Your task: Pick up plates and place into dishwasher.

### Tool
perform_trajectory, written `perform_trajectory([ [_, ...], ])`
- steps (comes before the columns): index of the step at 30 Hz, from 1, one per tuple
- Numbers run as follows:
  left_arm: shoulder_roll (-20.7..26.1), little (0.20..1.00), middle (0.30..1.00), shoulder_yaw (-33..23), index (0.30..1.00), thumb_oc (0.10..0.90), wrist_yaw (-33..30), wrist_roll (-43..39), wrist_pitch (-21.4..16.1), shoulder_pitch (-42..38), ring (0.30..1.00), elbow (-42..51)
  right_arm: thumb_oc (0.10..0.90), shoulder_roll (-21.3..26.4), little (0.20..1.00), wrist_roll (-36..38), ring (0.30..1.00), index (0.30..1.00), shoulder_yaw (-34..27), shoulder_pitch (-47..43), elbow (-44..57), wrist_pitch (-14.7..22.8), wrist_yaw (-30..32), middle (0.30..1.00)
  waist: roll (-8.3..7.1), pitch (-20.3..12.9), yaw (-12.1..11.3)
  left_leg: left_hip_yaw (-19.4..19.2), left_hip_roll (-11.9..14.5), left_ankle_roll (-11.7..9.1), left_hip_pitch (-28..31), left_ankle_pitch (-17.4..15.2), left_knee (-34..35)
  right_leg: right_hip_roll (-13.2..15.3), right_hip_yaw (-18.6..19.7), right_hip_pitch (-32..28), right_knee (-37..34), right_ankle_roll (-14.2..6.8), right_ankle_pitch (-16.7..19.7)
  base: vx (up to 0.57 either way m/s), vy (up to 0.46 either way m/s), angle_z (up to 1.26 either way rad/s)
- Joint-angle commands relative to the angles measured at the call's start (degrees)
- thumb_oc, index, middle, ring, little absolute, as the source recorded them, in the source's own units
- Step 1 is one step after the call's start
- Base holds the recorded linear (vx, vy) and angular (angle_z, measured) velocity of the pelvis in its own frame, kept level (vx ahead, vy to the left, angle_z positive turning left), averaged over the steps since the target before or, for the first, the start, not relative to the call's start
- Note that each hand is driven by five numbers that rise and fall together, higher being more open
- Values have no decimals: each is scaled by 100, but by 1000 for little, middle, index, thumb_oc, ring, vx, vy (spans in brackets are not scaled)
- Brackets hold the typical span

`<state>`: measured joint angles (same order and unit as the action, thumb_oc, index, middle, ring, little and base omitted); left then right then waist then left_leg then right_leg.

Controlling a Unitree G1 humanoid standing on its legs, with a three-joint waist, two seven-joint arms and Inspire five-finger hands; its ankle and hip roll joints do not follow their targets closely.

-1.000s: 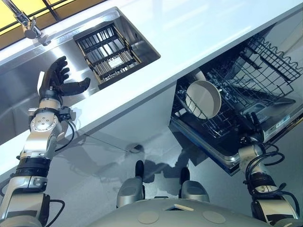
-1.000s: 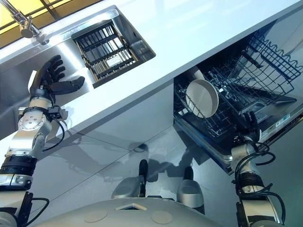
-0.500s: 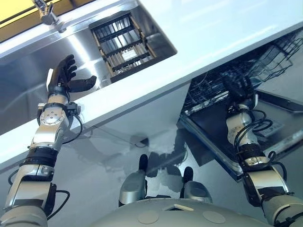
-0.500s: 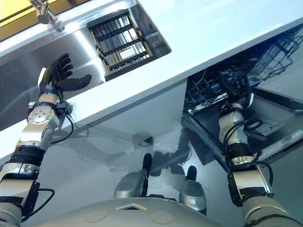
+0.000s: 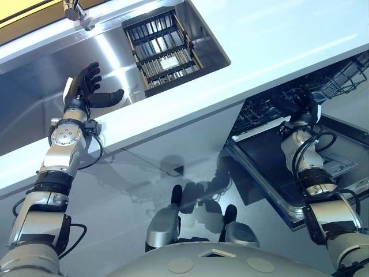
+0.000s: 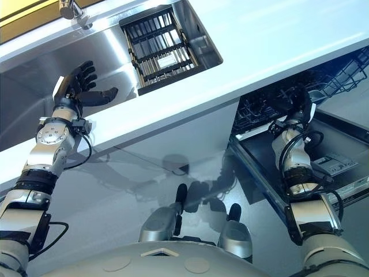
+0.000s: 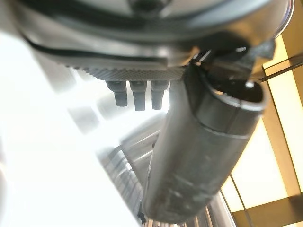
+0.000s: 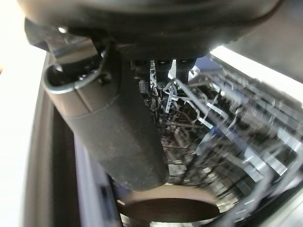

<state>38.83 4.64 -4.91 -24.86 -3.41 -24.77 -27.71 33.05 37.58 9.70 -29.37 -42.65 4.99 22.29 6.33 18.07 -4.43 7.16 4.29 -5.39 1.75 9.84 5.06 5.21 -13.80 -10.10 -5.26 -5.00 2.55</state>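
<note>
- Your right robot hand (image 5: 297, 107) is in at the front edge of the dishwasher's lower rack (image 5: 340, 78), at about 3 o'clock in the head view. Its thumb lies along the wires. It is open, not closed on the rack.
- Your left robot hand (image 5: 81, 95) hangs over the sink (image 5: 40, 86) at about 10 o'clock. It is spread wide and holds nothing.
- The plate (image 8: 165, 208) seems to be the pale-rimmed round edge in the right wrist view. It sits among the rack wires just past the thumb, and neither robot hand has hold of it.
- Judged from this, the step in hand is pushing the loaded lower rack into the dishwasher. Then draw the hand back along the line of the open door (image 5: 271, 161), toward about 5 o'clock. Don't lift it through the wires, where a finger could snag and drag the rack.
- Keep the wrist low, under the edge of the desk (image 5: 277, 34).
- A plate is round, so it has no long axis; its facing matters instead. The rim shows as a flattened oval, so you see it obliquely. You cannot tell from here whether it stands upright between the tines.
- The basket (image 5: 164, 49) in the sink, at about 12 o'clock, looks bare of plates.
</note>
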Motion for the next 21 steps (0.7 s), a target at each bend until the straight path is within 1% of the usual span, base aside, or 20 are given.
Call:
perform_trajectory([
  [1,518,900,900,119,900,800,-81,-73,-255,-474,900,461,800,341,900,-1559,900,900,631,-2005,1244,898,-413,900,-398,-733,-53,-307,-653,486,277,-930,-321,-319,246,454,841,284,-621,-20,-2,6],
  [2,527,900,900,80,900,800,-84,-80,-223,-442,900,519,800,510,900,-1834,900,900,620,-1861,1168,790,-370,900,-419,-743,-15,-332,-652,489,303,-938,-296,-322,271,444,825,268,-613,-34,1,5],
  [4,558,900,900,-17,900,800,-141,-89,-140,-305,900,714,800,810,900,-2029,900,900,446,-1471,1191,567,-341,900,-445,-750,81,-408,-636,501,366,-945,-227,-344,347,433,804,247,-599,-45,4,3],
  [5,572,900,900,-107,900,800,-114,-73,-99,-224,900,810,800,958,900,-2129,900,900,344,-1278,1178,512,-376,900,-467,-761,124,-445,-633,506,398,-957,-194,-351,391,424,782,229,-592,-58,5,5],
  [6,578,900,900,-162,900,800,-117,-69,-109,-158,900,841,800,1051,900,-2094,900,900,264,-1100,1256,496,-382,900,-471,-763,167,-479,-626,507,422,-953,-159,-358,420,423,772,216,-585,-75,5,2],
  [8,607,900,900,-287,900,800,-129,-84,-68,-16,900,971,800,1191,900,-2173,900,900,-27,-704,1418,295,-396,900,-497,-772,269,-562,-619,520,479,-970,-110,-372,494,422,756,188,-570,-60,6,-2],
  [9,596,900,900,-304,900,800,-135,-72,-71,-3,900,969,800,1204,900,-2163,900,900,-62,-641,1433,305,-409,900,-498,-771,284,-575,-619,519,488,-973,-106,-373,506,421,754,182,-567,-44,2,-4],
  [16,556,900,900,-615,900,800,-230,-96,-107,244,900,1063,800,1282,900,-2171,900,900,-767,401,1787,204,-547,900,-531,-825,580,-864,-594,550,609,-1084,-70,-398,754,421,704,92,-546,-62,0,-19],
  [19,534,900,900,-700,900,800,-273,-83,-169,313,900,1034,800,1292,900,-2119,900,900,-983,697,1972,249,-504,900,-539,-855,693,-989,-575,554,640,-1113,-59,-421,853,432,695,69,-545,-52,-3,-22],
  [21,519,900,900,-768,900,800,-286,-61,-234,374,900,1007,800,1269,900,-2038,900,900,-1183,862,2073,352,-373,900,-534,-870,767,-1071,-562,560,657,-1136,-57,-437,921,445,692,56,-545,-44,-7,-33],
])
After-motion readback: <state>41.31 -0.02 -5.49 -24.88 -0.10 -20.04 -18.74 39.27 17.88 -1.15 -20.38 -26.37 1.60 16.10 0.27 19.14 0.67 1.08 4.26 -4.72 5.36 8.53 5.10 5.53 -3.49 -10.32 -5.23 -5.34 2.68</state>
